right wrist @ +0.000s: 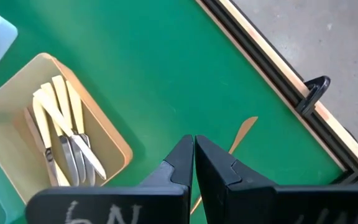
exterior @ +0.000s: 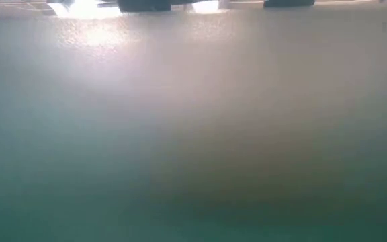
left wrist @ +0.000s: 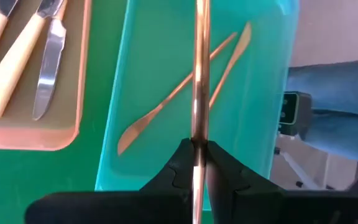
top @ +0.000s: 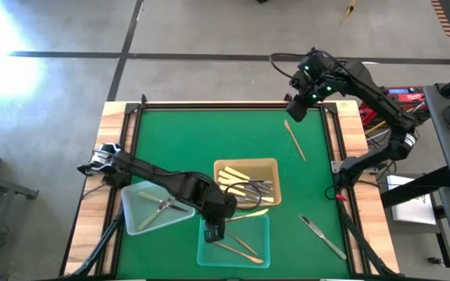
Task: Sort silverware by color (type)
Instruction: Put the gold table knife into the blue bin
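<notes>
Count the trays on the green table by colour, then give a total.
Whitish clear tray: 1
Tan tray: 1
Blue-green tray: 1
Total: 3

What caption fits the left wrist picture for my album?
Left pincer holds a copper piece over the blue-green tray with two more.
</notes>
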Robot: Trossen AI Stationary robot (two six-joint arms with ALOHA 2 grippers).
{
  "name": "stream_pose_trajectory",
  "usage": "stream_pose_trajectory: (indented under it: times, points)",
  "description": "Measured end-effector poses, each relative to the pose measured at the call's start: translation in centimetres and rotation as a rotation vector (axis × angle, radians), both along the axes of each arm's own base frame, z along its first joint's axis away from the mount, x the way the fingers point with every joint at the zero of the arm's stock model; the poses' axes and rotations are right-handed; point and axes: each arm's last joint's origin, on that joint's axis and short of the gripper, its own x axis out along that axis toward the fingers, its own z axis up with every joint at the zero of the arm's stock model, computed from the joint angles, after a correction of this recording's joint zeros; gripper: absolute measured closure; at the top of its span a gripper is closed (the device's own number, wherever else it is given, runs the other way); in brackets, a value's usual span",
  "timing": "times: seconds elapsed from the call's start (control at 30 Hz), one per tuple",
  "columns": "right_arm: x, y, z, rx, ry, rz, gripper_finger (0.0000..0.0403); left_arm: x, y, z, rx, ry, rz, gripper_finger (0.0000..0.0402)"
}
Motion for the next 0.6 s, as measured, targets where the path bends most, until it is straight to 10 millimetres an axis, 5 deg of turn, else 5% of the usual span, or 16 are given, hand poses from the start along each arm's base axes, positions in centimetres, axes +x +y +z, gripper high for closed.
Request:
stream_pose_trajectory:
  times: [0.33,0.6]
  points:
    - [1.9,-1.6,-2.0,0.054,0.064,-0.001,0.0394,1.4,-1.1,-4.0,-0.022,0.117,0.028,0.0394]
    - [3.8,-3.3,-4.2,0.096,0.112,-0.001,0.0394,2.0,-1.5,-6.2,-0.048,0.200,0.049,0.0337]
